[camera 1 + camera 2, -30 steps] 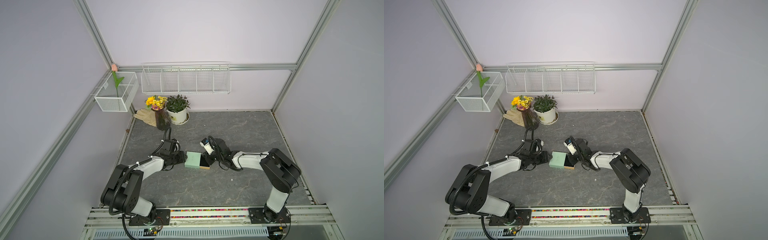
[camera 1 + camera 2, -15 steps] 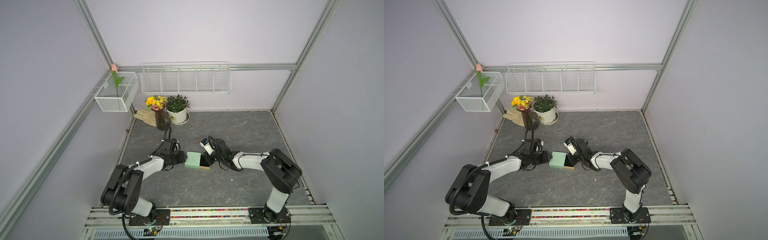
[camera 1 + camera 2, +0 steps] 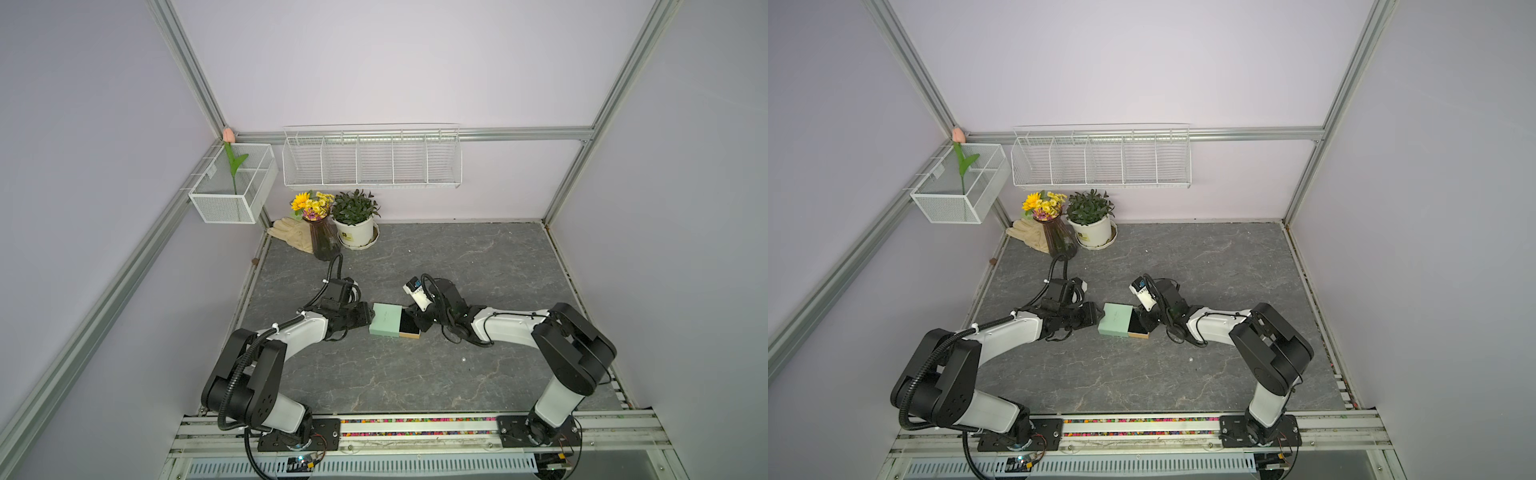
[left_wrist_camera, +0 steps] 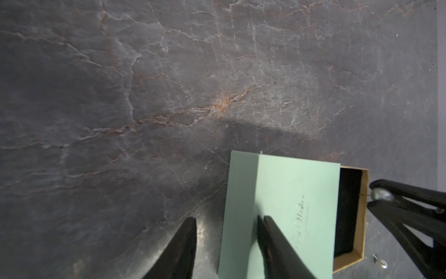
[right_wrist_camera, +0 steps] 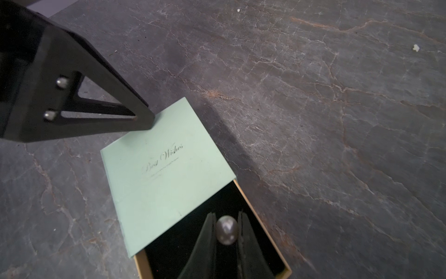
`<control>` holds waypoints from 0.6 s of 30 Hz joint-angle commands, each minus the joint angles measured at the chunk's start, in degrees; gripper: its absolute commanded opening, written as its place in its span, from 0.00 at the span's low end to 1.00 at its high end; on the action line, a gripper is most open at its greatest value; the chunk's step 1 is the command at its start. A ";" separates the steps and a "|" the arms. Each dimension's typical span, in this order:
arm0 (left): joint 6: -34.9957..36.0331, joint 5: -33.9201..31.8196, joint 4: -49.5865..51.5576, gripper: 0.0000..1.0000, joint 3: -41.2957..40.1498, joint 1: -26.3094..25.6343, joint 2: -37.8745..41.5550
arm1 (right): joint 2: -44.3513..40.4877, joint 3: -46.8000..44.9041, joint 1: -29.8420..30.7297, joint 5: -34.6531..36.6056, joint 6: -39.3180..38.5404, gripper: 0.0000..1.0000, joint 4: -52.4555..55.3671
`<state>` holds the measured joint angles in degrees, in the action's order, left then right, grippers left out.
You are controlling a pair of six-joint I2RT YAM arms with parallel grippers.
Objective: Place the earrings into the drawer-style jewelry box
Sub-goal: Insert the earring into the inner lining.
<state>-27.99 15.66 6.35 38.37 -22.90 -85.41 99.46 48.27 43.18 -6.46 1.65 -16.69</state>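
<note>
The right pincer [image 5: 226, 217] is pinching a tiny whitish pearl stud [image 5: 226, 230] between narrow fingertips. It is holding the stud at the pulled-out end of the small flat mint-green cardboard jewelry box [image 5: 164, 174], whose tan-sided, black-lined tray [image 5: 169, 256] is opening toward the right arm. The bead is hanging just above the black lining, so the way in is looking like straight down (the left wrist view is putting it close to the tray's end wall, so the margin is probably slim). The stud's thin post seems to be pointing level toward the sleeve, along the box's sliding axis. The left pincer [image 4: 226, 217], fingers partly apart, is bracing the sleeve with one finger on top and the other over the grey stone-look table [image 4: 144, 96]. A second stud [image 4: 380, 262] is lying on the table just beside the tray.
</note>
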 commanded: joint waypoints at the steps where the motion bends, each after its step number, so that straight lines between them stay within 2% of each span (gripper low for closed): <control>1: 0.43 -1.43 1.65 0.46 0.48 -0.14 -0.64 | 1.66 1.00 0.31 -0.64 -1.04 0.07 0.38; 18: 0.43 -1.58 1.74 0.46 0.39 -0.18 -0.55 | 3.99 3.49 0.33 -0.22 -1.02 0.07 1.54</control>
<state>-27.99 15.44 6.35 38.37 -22.90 -85.41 102.26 49.87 43.22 -6.44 1.65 -15.51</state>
